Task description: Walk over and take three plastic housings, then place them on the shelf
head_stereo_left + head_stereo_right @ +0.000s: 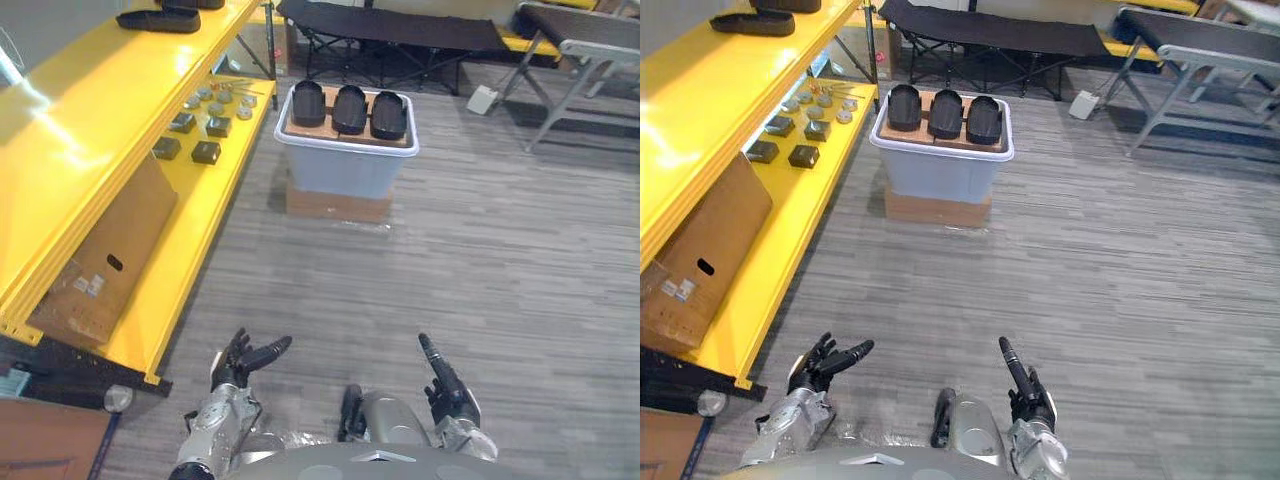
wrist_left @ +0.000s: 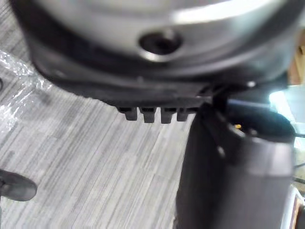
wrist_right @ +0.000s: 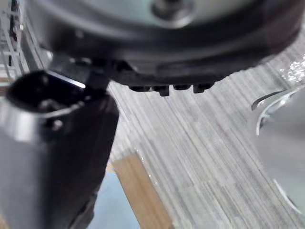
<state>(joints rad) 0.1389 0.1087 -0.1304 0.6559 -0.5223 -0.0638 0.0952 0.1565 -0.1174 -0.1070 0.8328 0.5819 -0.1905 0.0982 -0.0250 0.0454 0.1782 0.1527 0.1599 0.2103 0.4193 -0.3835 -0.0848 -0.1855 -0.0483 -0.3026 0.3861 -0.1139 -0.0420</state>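
My head's two eyes look steeply down, side by side, sharing the grey floor (image 1: 480,260), the yellow shelf (image 1: 90,130) on my left and the bin (image 1: 940,175) well ahead. Each wrist camera sits very close, peering past my left hand (image 2: 233,167) and right hand (image 3: 52,157) at the floor.

Three black plastic housings (image 1: 349,108) lie side by side on cardboard in a pale plastic bin (image 1: 345,170). The bin stands on a cardboard box (image 1: 338,206) on the grey floor (image 1: 480,270), beside the yellow shelf (image 1: 200,235).
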